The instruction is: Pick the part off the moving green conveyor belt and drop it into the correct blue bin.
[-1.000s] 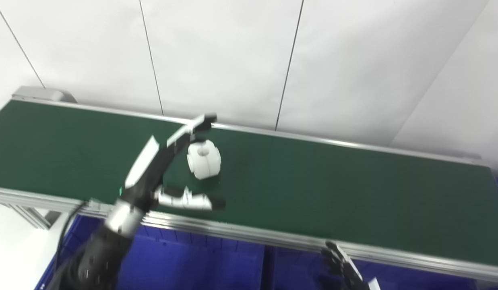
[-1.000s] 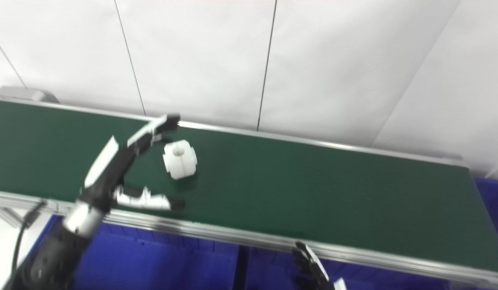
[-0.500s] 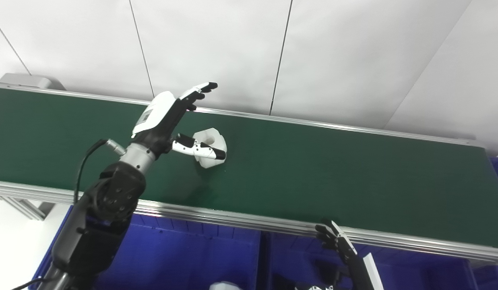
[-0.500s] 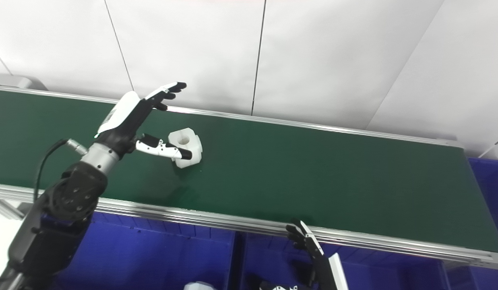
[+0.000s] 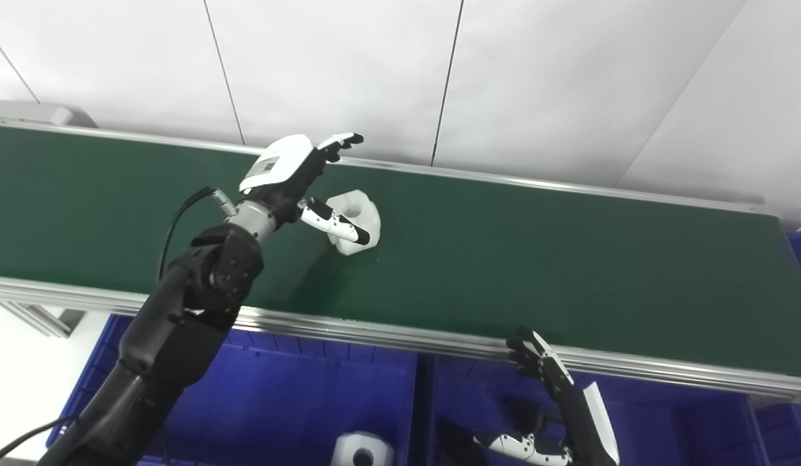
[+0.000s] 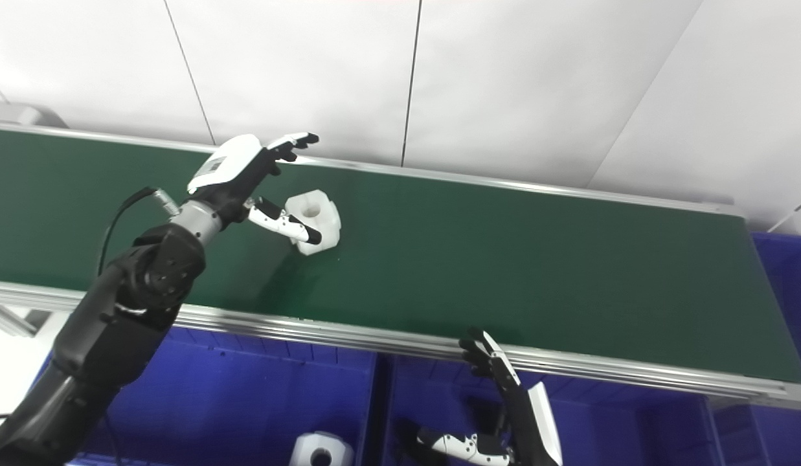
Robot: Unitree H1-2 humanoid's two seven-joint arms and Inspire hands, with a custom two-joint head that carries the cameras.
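Note:
A white blocky part [image 5: 358, 217] with a round hole on top lies on the green conveyor belt [image 5: 536, 259], left of its middle. My left hand [image 5: 296, 178] is open just above and to the left of the part. Its thumb crosses the part's front and its fingers [image 5: 338, 139] stretch over the far side, not closed on it. My right hand [image 6: 510, 401] is open and low, over the blue bins below the belt's front rail.
Two blue bins stand under the belt's front rail [image 5: 387, 333]. The left bin [image 5: 296, 395] holds another white part [image 5: 360, 451]. The right bin [image 5: 672, 421] lies under my right hand. A white panelled wall [image 5: 439, 71] rises behind the belt.
The camera has tilted down, showing more of the bins. My left hand has risen over the part, with its thumb now across the part's front. The part has drifted slightly right.

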